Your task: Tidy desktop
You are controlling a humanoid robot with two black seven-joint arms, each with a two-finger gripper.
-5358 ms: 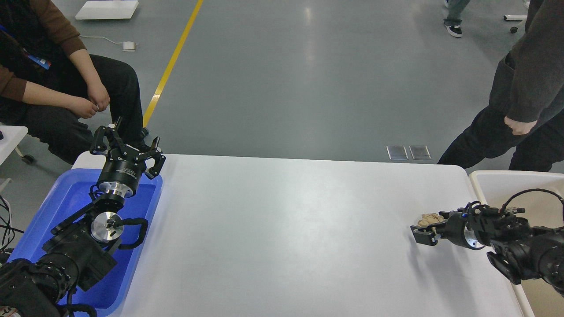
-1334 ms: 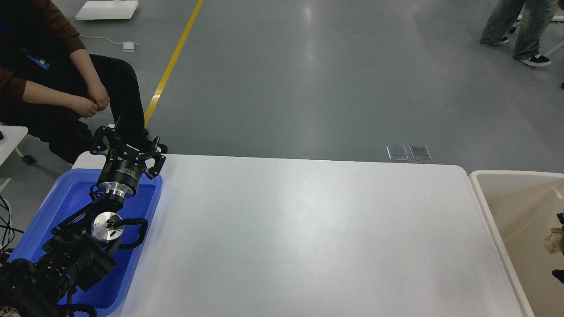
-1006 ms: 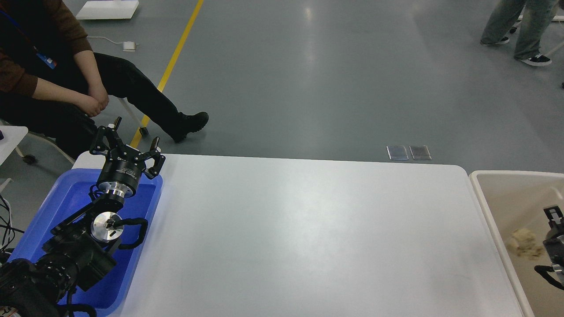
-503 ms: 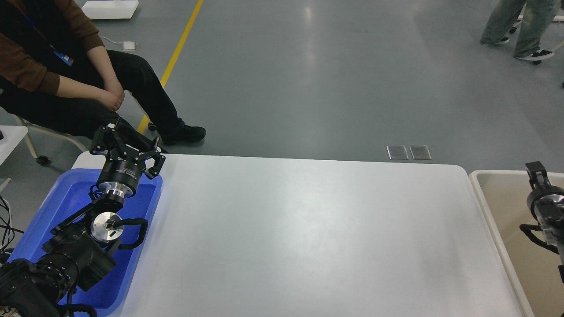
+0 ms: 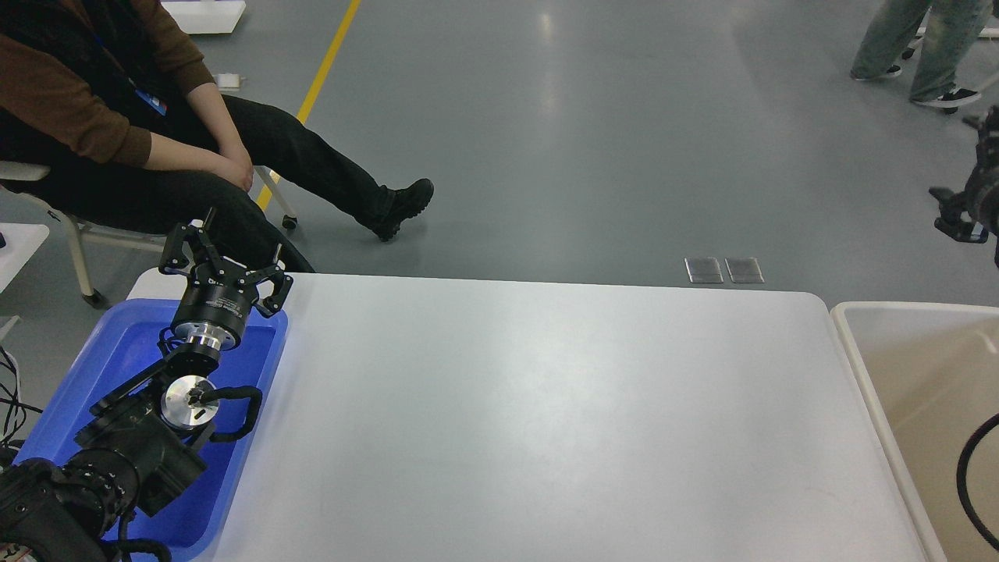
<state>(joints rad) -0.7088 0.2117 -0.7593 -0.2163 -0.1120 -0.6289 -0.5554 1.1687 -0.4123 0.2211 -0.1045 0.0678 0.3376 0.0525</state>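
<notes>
The tabletop (image 5: pixel 546 414) shows nothing loose from edge to edge, so tidying looks done; the left tool (image 5: pixel 225 261) hangs spread wide and holding nothing over the far-left corner, while the right tool's (image 5: pixel 968 204) state I cannot tell.

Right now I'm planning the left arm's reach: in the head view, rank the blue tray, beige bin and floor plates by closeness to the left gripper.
From the left gripper:
1. Blue tray, directly beneath.
2. Floor plates, beyond the desktop's far edge, right.
3. Beige bin, far right.
</notes>
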